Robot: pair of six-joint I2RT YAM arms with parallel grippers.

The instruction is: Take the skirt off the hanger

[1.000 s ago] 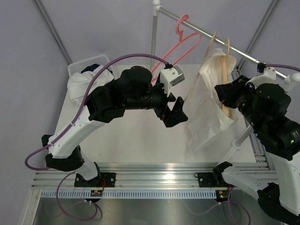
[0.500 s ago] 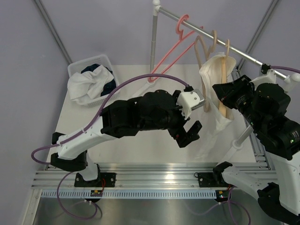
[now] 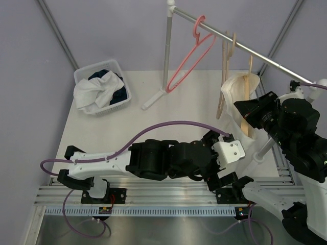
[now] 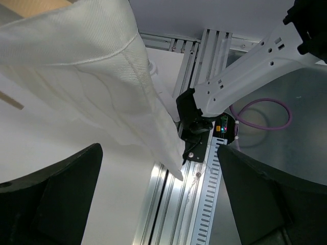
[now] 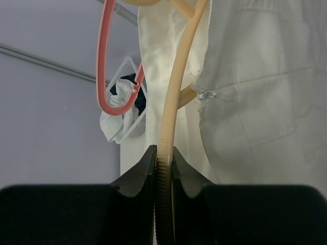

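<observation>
Right claw (image 5: pixel 163 162) is clenched on the tan hanger (image 5: pixel 173 112), apparently to steady it on the rail (image 3: pixel 265 58) while the cloth is pulled off. The white skirt (image 3: pixel 235 97) hangs from that hanger, draping toward the near right edge of the surface (image 3: pixel 153 127). Left claw (image 4: pixel 158 209) is released, fingers spread wide and gripping nothing; the hem corner shows between them, contact unclear. Judgement: close on the hem next; thin cloth may slip.
</observation>
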